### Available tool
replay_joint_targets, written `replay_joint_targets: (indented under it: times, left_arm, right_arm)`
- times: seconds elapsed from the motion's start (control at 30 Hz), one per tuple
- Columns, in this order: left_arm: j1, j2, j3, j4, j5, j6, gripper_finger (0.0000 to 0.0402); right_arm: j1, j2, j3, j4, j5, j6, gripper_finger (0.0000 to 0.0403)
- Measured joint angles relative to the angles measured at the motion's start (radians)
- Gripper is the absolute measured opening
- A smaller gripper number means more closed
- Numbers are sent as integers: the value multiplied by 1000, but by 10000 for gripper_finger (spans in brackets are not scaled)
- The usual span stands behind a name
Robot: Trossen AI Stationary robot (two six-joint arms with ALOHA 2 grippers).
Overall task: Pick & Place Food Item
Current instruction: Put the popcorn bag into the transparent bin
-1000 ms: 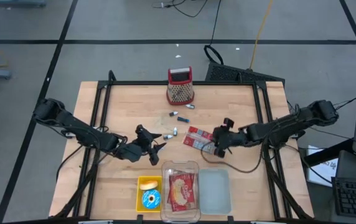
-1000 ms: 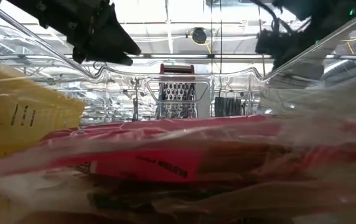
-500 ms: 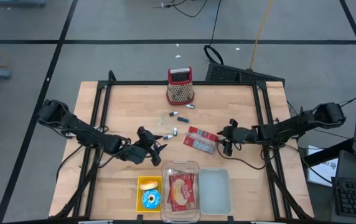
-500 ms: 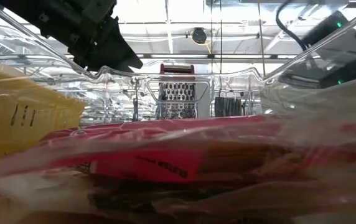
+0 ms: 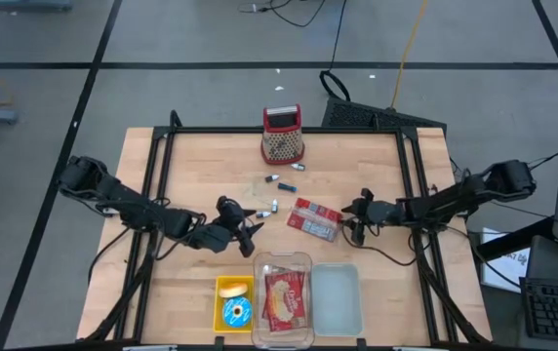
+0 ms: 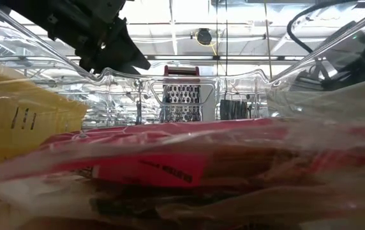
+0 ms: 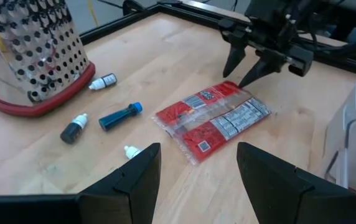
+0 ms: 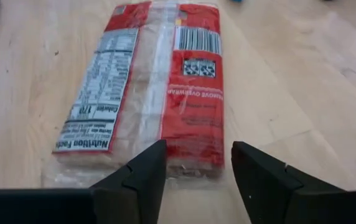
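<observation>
right gripper [image 5: 358,216] (fingers apart) beside red snack packet [image 5: 316,218].

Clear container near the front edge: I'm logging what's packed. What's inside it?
The clear container holds one red snack packet. Whatever lies under that packet is covered.

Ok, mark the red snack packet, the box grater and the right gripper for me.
red snack packet [image 5: 315,218], high view, middle of the wrapper.
box grater [image 5: 282,146], high view, perforated face.
right gripper [image 5: 355,226], high view, between its open fingertips.
</observation>
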Motion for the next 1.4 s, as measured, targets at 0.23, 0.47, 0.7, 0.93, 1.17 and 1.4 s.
replay_joint_targets:
  times: [0.23,0.47,0.7,0.93,1.17,1.4]
  left_arm:
    - [15,0,0,-1,15,0,214]
    - [15,0,0,-1,18,0,214]
    - [15,0,0,-2,19,1,214]
    - [15,0,0,-2,19,1,214]
    - [15,0,0,-3,20,1,214]
    - [15,0,0,0,20,-18,214]
  right_arm:
    - [0,98,0,81,-40,8,229]
    - [-6,162,2,121,-69,27,209]
    - [-33,172,2,130,-130,0,127]
    - [-102,172,2,134,-228,-51,13]
    - [-106,129,-2,183,-148,-184,2]
    - [-29,-28,2,203,-1,-418,0]
